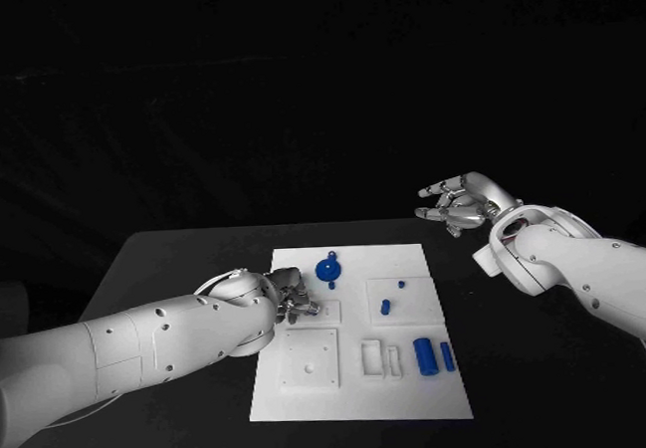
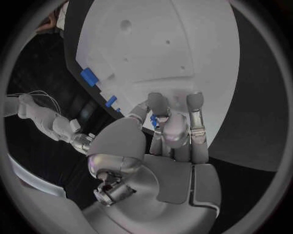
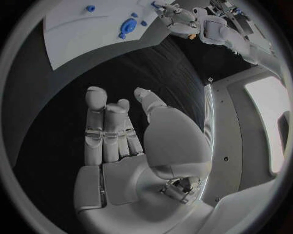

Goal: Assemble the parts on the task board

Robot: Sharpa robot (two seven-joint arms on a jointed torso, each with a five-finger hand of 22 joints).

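Task board [image 1: 363,402] sits mid-frame in the head view, a white plate w/ blue parts spread over it: a round knob piece [image 1: 328,271] near its upper edge, two small pegs [image 1: 385,306] right of centre, and two blue blocks [image 1: 435,357] lower right beside open slots. That spread looks like a staging layout, each piece waiting near its socket (my read, not a certainty).

Your left hand [image 1: 287,300] is down at the board's left edge, centre-left of the frame, just below the knob piece. In the left wrist view the fingers [image 2: 194,117] are curled in close, and a small blue part [image 2: 155,120] shows between them, so it looks pinched at the fingertips. Prob. held low like that to seat it in a hole nearby; which hole, can't tell.

Your right hand [image 1: 462,203] hangs upper right of the frame, off the board and well apart from every part. Right wrist view shows its fingers [image 3: 96,122] partly curled and close together, palm bare, holding nothing. Likely parked out of the way so it doesn't block the left.
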